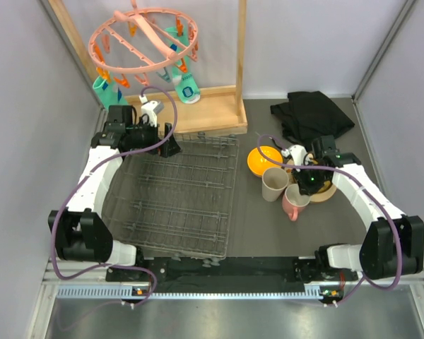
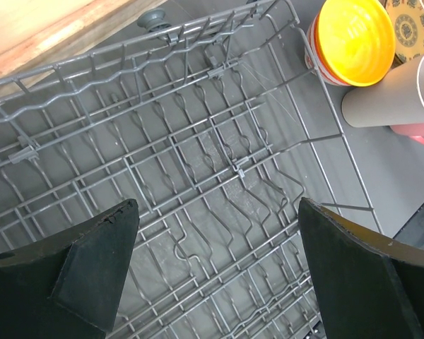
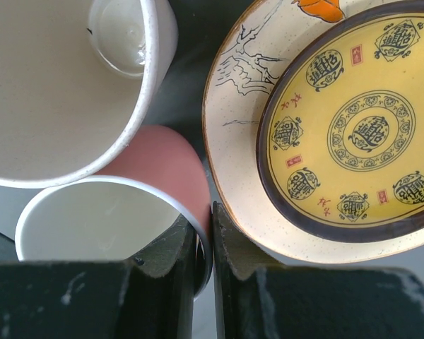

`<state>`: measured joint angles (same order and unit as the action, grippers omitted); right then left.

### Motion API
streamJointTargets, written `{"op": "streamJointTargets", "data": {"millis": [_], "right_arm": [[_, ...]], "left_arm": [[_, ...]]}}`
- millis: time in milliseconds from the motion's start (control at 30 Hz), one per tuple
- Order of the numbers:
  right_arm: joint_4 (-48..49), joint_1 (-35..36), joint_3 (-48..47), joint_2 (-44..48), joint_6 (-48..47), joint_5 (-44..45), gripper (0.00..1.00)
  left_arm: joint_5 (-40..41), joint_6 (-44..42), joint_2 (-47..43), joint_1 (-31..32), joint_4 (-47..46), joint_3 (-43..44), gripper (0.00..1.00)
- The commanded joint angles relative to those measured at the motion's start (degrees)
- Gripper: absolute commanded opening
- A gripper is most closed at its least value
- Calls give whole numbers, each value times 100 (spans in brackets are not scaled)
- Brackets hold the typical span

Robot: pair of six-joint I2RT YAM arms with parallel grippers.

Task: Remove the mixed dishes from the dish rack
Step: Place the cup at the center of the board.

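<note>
The dark grey wire dish rack (image 1: 177, 198) lies flat on the left with nothing in it. My left gripper (image 1: 171, 145) hovers open over its far edge, wire grid (image 2: 198, 162) showing between the fingers. On the right stand the orange bowl (image 1: 264, 160), the beige cup (image 1: 274, 183) and the pink mug (image 1: 295, 201). My right gripper (image 3: 205, 233) is shut on the pink mug's (image 3: 162, 169) rim, one finger inside and one outside. Beside it the small yellow patterned plate (image 3: 353, 127) rests on the cream bird-painted plate (image 3: 240, 78). The beige cup (image 3: 56, 92) touches the mug.
A wooden frame (image 1: 237, 63) with a pink peg hanger (image 1: 145, 35) stands behind the rack. Black cloth (image 1: 311, 113) lies at the back right. Grey walls close in both sides. The orange bowl (image 2: 353, 35) sits just past the rack's right edge.
</note>
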<state>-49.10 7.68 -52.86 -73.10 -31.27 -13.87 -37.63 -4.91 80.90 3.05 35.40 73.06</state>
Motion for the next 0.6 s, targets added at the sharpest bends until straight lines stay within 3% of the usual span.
{"op": "streamJointTargets", "data": {"millis": [0, 567], "right_arm": [[94, -48, -172, 24, 59, -99, 0], [366, -48, -31, -11, 209, -116, 0]], "left_arm": [[-113, -116, 22, -15, 46, 95, 98], [-140, -133, -4, -15, 55, 68, 98]]}}
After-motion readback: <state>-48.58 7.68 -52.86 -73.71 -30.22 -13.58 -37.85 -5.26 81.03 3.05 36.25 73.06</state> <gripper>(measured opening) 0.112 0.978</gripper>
